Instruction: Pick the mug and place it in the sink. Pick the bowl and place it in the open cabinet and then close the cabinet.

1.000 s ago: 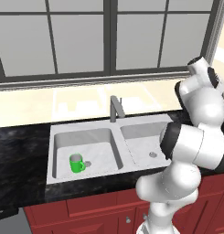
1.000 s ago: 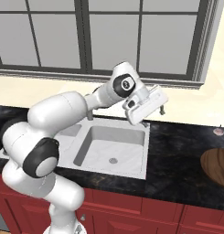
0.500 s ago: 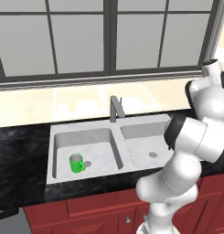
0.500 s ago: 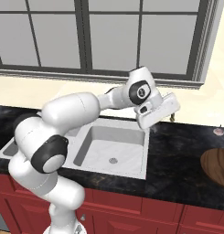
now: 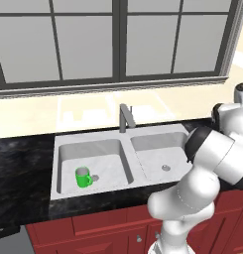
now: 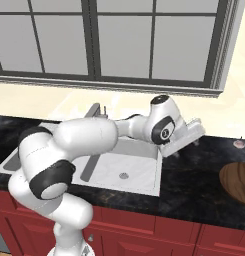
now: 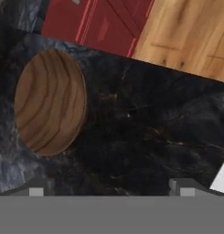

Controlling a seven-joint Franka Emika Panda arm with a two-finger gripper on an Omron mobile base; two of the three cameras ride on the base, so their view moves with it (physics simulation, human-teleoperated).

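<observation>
The green mug (image 5: 84, 177) stands upright in the left basin of the grey double sink (image 5: 118, 187), near the drain. The wooden bowl (image 7: 49, 101) lies on the black counter right of the sink, and its rim shows at the right edge of the right base view (image 6: 237, 183). My gripper (image 6: 190, 142) hangs open over the counter just right of the sink, some way left of the bowl. In the hand view the gripper (image 7: 110, 189) has only bare black counter between its fingertips (image 7: 36, 188). The cabinet is below the counter.
A squared grey faucet (image 5: 125, 118) rises behind the sink, under the window. Red fronts (image 7: 97, 23) run below the counter edge, with wood floor (image 7: 186, 32) beyond. A small pink thing (image 6: 239, 144) sits on the counter behind the bowl.
The arm has swung right, carrying the open gripper from above the right basin out over the counter beside the sink. The mug has stayed in the left basin.
</observation>
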